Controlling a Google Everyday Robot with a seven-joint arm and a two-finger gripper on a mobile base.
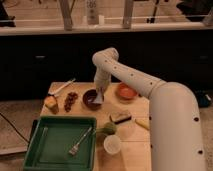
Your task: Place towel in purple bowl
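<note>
The purple bowl (90,99) sits on the wooden table (130,145) near its middle back. My white arm reaches over from the right, and my gripper (100,95) hangs right at the bowl's right rim. A pale piece, likely the towel (98,97), shows at the gripper's tip over the bowl's right side. I cannot tell whether it rests in the bowl or is still held.
An orange bowl (125,92) stands right of the purple one. A green tray (50,145) with a fork (80,142) is at the front left. Grapes (71,100), a yellow sponge (50,103), a knife (62,88), a brush (120,117), a pear (107,129) and a white cup (113,144) lie around.
</note>
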